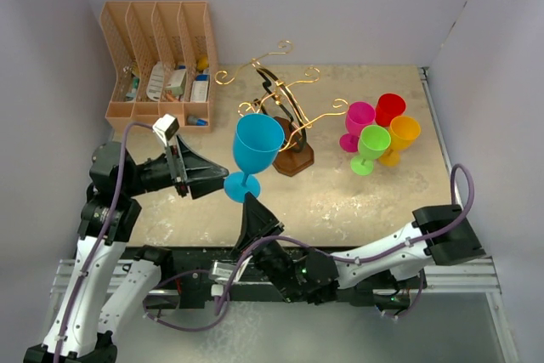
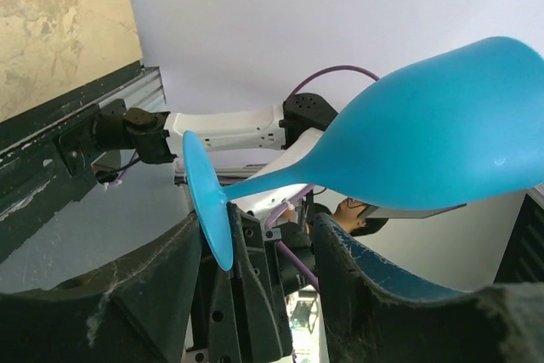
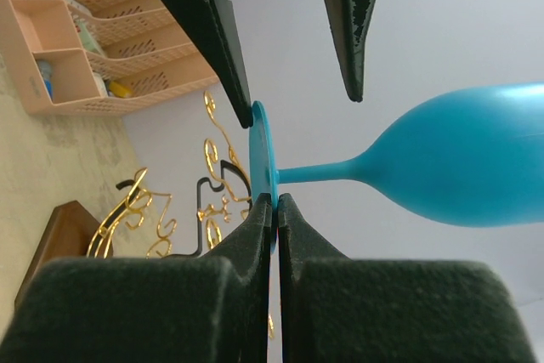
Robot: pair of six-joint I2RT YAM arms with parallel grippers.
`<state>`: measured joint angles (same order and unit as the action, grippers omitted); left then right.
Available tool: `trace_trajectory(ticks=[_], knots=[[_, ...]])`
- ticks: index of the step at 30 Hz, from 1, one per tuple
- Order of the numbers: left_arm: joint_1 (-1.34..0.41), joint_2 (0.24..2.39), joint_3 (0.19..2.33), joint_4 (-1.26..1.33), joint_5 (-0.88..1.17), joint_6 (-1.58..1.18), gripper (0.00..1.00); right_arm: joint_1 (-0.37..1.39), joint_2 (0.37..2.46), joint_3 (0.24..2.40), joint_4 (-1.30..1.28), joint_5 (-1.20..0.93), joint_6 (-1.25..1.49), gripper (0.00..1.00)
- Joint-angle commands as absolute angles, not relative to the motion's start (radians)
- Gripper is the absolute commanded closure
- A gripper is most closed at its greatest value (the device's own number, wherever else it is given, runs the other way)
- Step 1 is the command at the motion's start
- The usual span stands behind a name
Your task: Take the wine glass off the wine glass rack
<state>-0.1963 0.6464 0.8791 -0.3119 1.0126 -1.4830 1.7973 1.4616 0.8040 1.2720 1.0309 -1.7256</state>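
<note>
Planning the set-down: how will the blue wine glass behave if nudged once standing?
The blue wine glass probably tips easily: wide bowl, thin stem, small foot. It looks like opaque plastic, so likely light and not brittle. The right gripper pinches only the foot's rim, so it may pivot.

The wine glass [image 1: 257,144] looks smooth plastic, the wine glass rack [image 1: 281,96] shiny wire (wooden base [image 1: 294,157]).
</note>
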Motion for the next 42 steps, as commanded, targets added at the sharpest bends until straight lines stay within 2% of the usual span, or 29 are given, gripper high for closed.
trace_trajectory(ticks=[1, 15, 17, 24, 25, 27, 30, 34, 38, 42], knots=[[-0.19, 0.622, 0.893, -0.275, 1.037, -1.531, 0.44, 1.808, 1.472, 0.858, 1.458, 1.013, -1.806, 1.0], [-0.19, 0.6, 0.887, -0.266, 1.042, -1.526, 0.54, 1.811, 1.573, 0.919, 1.614, 0.976, -1.938, 1.0], [-0.19, 0.597, 0.882, -0.246, 1.04, -1.535, 0.61, 1.812, 1.595, 0.937, 1.653, 0.961, -1.957, 1.0], [-0.19, 0.581, 0.871, -0.209, 1.034, -1.545, 0.96, 1.811, 1.583, 0.941, 1.692, 0.965, -1.967, 1.0], [-0.19, 0.579, 0.867, -0.205, 1.031, -1.545, 1.0, 1.81, 1.576, 0.942, 1.688, 0.968, -1.963, 1.0], [-0.19, 0.575, 0.854, -0.193, 1.025, -1.545, 1.0, 1.811, 1.566, 0.942, 1.679, 0.979, -1.954, 1.0], [-0.19, 0.57, 0.823, -0.158, 1.013, -1.545, 1.0, 1.811, 1.556, 0.939, 1.668, 1.011, -1.942, 0.93], [-0.19, 0.562, 0.731, 0.006, 0.981, -1.627, 1.0, 1.82, 1.515, 0.949, 1.638, 1.093, -1.892, 0.64], [-0.19, 0.579, 0.632, 0.233, 0.925, -1.732, 1.0, 1.838, 1.442, 0.955, 1.613, 1.176, -1.875, 0.56], [-0.19, 0.628, 0.594, 0.376, 0.884, -1.732, 1.0, 1.85, 1.367, 0.934, 1.568, 1.253, -1.877, 0.54]])
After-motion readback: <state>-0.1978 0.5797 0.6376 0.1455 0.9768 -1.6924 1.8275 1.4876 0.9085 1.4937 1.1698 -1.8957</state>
